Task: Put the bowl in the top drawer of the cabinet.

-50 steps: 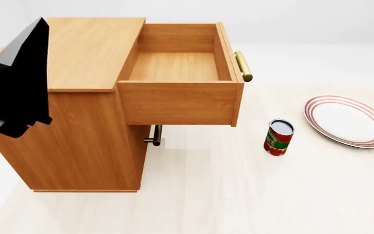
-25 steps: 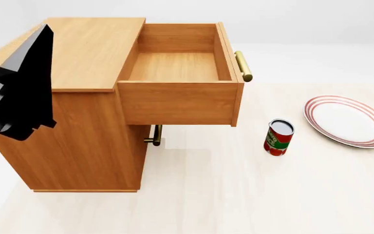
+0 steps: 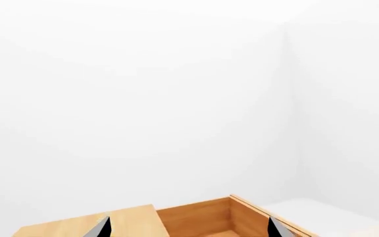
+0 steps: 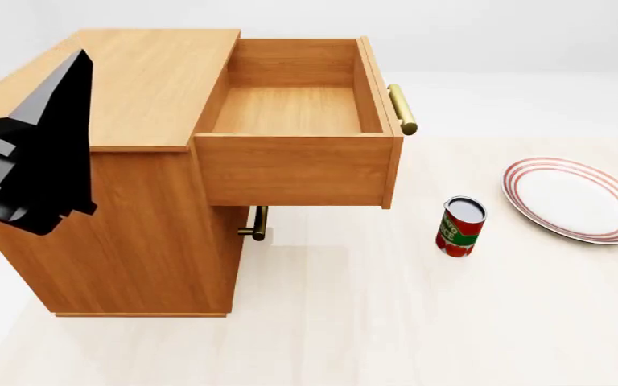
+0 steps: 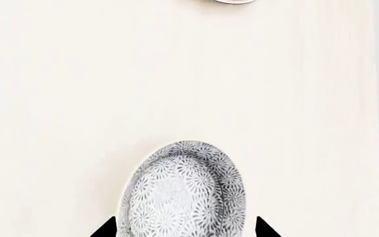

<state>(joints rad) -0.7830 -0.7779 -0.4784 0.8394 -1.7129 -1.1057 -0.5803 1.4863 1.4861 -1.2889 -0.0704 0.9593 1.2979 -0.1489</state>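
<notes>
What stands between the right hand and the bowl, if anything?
Nothing visible. In the right wrist view the bowl sits on the pale table between the two fingertips of the right hand, with no other thing in between.

head: high, down on cabinet (image 4: 148, 121) | left wrist: shares it (image 3: 110, 224)
</notes>
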